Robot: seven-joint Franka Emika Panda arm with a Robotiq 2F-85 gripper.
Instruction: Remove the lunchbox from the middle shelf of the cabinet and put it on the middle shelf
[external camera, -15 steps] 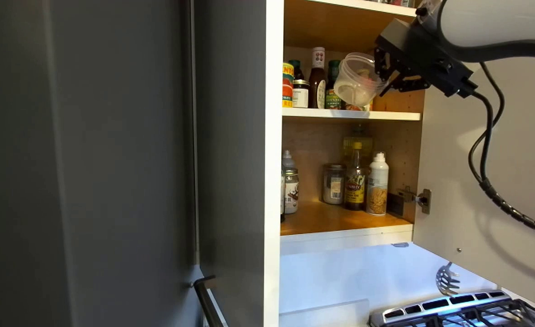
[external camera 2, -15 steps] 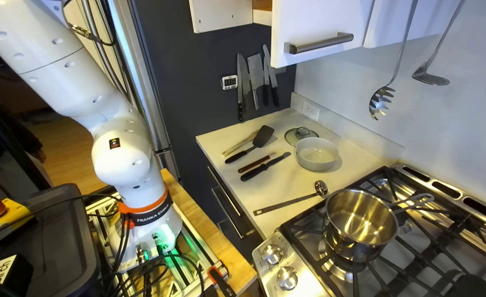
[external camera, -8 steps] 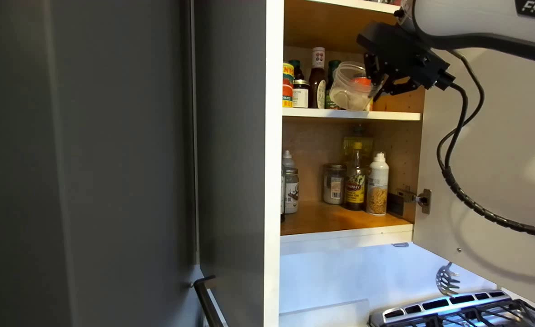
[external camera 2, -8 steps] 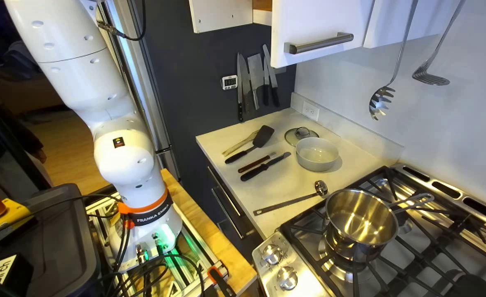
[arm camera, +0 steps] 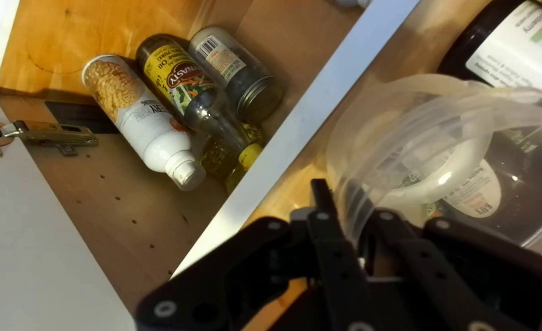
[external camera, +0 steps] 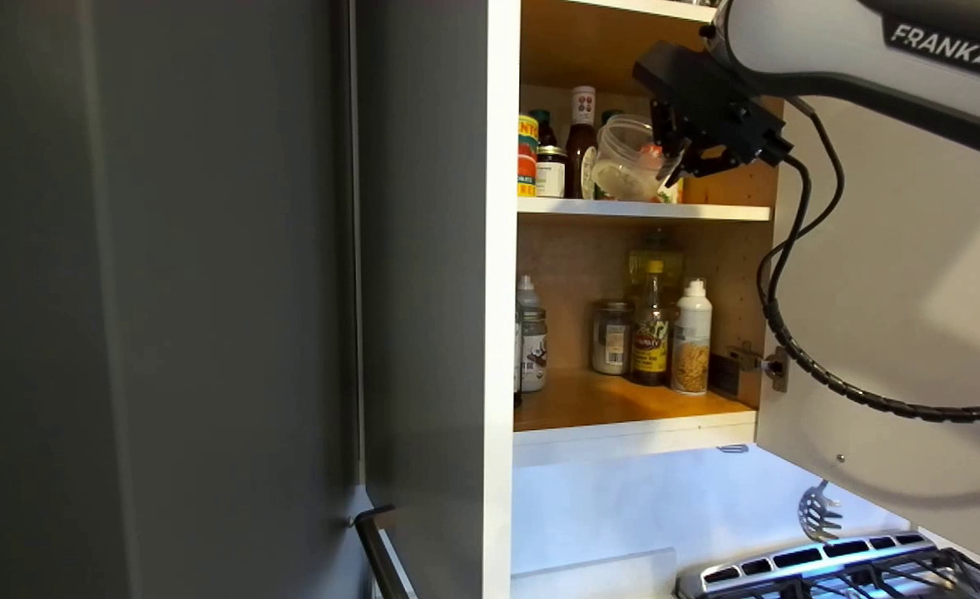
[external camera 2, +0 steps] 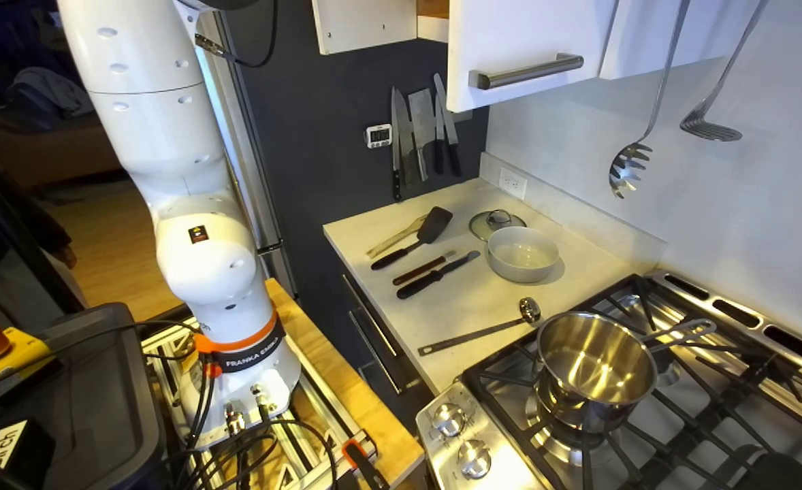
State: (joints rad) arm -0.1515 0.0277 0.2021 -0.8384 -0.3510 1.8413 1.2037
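In an exterior view the white arm (external camera: pixel 798 50) reaches in from the upper right, and the tool (external camera: pixel 670 169) stands narrow, clamped on the lunchbox (external camera: pixel 623 176) near its rim. The lunchbox is tilted, right at the middle shelf (external camera: pixel 706 211) of the cabinet (external camera: pixel 499 333); whether its base touches the board I cannot tell. To its left on that shelf stand a brown bottle (external camera: pixel 575 158) with a white cap, a squat jar (external camera: pixel 550 176) with a white label and a red and yellow can (external camera: pixel 527 158). The compartment below has a white spray can (external camera: pixel 693 337), a yellow-capped bottle (external camera: pixel 650 337) and a glass jar (external camera: pixel 613 337), close together. The cabinet door (external camera: pixel 889 316) stands open at the right

In an exterior view the arm rises beside a counter (external camera 2: pixel 469 306) with a pale bowl (external camera 2: pixel 523 262), a glass lid (external camera 2: pixel 489 228) just beside it, a dark spatula (external camera 2: pixel 435 224) and a ladle (external camera 2: pixel 530 309). A steel pot (external camera 2: pixel 595 367) sits on the stove (external camera 2: pixel 510 480)

In the wrist view the lunchbox takes up much of the right side, an oval label showing through its clear wall. Its edge runs down between the fingers (arm camera: pixel 322 202) of the tool
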